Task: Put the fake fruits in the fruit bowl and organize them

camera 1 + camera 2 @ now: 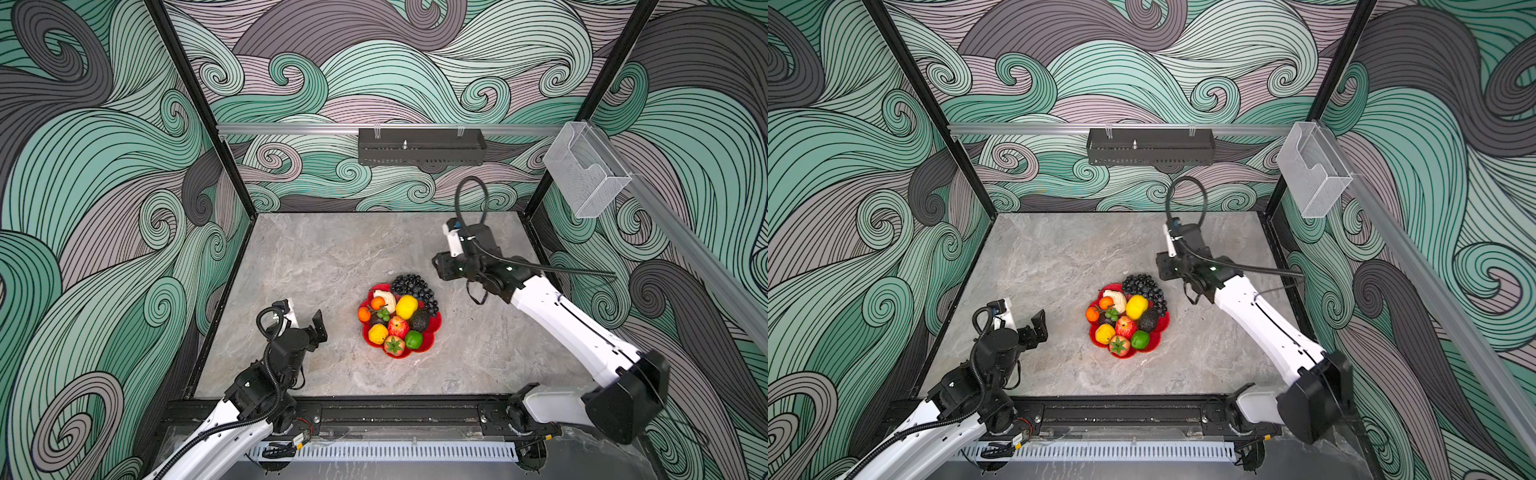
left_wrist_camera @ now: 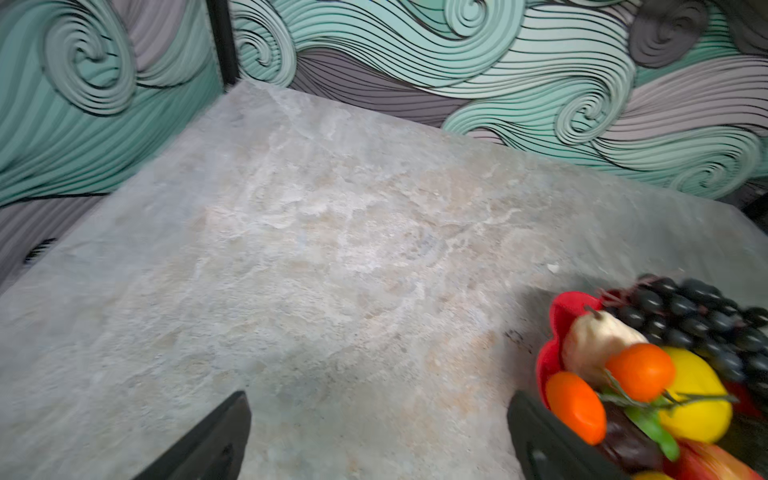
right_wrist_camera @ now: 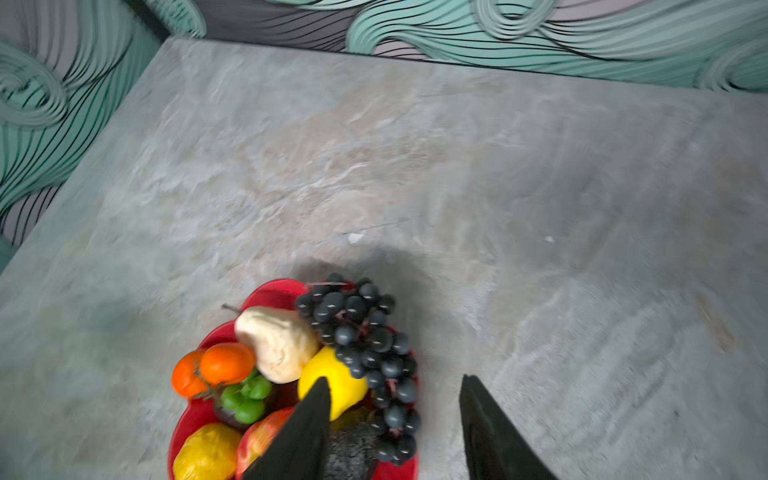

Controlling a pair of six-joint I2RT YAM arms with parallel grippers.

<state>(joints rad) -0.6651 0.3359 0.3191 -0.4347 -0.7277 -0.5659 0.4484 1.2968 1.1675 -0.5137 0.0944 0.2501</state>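
Red fruit bowl [image 1: 431, 343] holding fake fruits [image 1: 406, 306], left claw [image 2: 378, 399], right claw [image 3: 395, 380] spread

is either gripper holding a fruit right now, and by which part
Nothing is held. The left gripper and the right gripper are both open and empty; the fruits lie in the bowl.

Top views: high, steeply downward, whole desk [image 1: 332, 257]. Wrist views: low, close, oblique; all four share fruit bowl [image 2: 557, 305].

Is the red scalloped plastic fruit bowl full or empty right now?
Full. The red scalloped plastic bowl is crowded with glossy plastic fruits, mostly its rim showing; the dark grape bunch drapes over its far edge.
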